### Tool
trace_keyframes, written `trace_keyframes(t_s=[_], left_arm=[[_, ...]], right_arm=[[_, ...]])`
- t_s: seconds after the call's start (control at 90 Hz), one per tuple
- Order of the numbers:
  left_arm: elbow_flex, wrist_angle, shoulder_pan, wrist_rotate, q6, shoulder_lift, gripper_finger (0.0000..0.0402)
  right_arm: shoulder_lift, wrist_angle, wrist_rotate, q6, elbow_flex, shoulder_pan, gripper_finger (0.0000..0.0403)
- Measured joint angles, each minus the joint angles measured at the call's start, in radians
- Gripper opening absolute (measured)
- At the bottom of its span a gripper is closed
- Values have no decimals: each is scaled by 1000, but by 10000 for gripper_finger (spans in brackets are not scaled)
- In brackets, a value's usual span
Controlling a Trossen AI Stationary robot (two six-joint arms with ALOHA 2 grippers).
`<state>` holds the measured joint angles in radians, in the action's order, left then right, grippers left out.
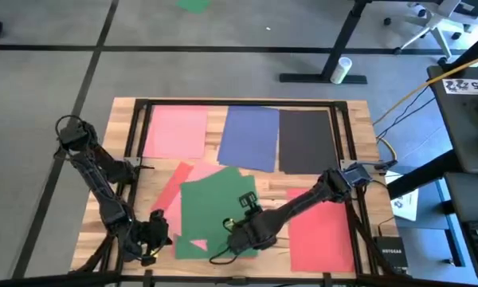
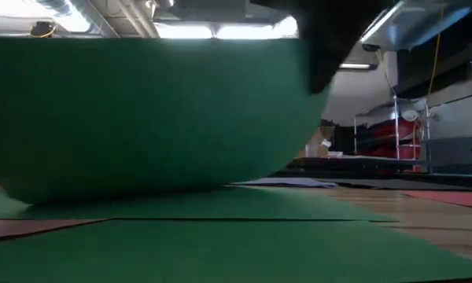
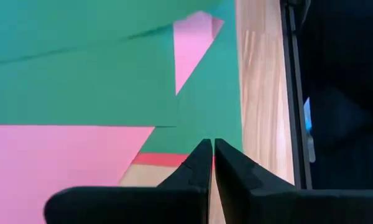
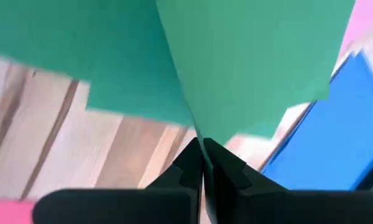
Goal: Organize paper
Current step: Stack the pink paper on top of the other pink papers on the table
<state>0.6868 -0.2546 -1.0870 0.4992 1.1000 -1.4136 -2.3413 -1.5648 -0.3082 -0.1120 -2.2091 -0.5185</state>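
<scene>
Two green paper sheets (image 1: pixel 215 203) overlap at the table's near middle, on top of a pink sheet (image 1: pixel 193 174). My right gripper (image 1: pixel 239 233) is shut on the upper green sheet (image 4: pixel 248 62), which bulges up off the flat one (image 2: pixel 220 244) in the low view. My left gripper (image 3: pixel 212 149) is shut at the green sheets' near left, over green, pink and red paper. A pink sheet (image 1: pixel 175 131), a blue sheet (image 1: pixel 249 137) and a black sheet (image 1: pixel 305 139) lie flat along the far side. A red sheet (image 1: pixel 320 231) lies flat at the near right. My right gripper pinches the upper green sheet at a narrow point of its edge (image 4: pixel 199 138) between its two fingers. That part is lifted off the table, and the sheet arches up (image 2: pixel 141 118) while its far part stays on the pile. Whether my left gripper touches the paper below it, I cannot tell.
A dark metal frame (image 1: pixel 350 159) runs around the wooden tabletop (image 1: pixel 127 143). A small white printed sheet (image 1: pixel 406 203) lies off the table's right side. Bare wood shows at the near left and between the red and green sheets.
</scene>
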Motion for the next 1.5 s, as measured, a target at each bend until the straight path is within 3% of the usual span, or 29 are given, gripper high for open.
trace_keyframes(t_s=[0.3,0.433,0.689,1.011,1.211,1.5], left_arm=[[0,2,0,3,7,0,0],[0,2,0,3,2,1,0],[1,4,-2,3,0,1,0],[2,12,-69,4,34,1,0],[2,12,-78,3,46,1,0],[2,11,-78,3,46,1,0]], right_arm=[[12,-2,262,-136,-1,1,0],[12,97,364,-124,-1,11,0],[12,422,347,-86,-1,80,0],[12,620,308,-88,0,181,0],[7,727,406,-92,-1,194,3],[3,762,406,-66,0,192,72]])
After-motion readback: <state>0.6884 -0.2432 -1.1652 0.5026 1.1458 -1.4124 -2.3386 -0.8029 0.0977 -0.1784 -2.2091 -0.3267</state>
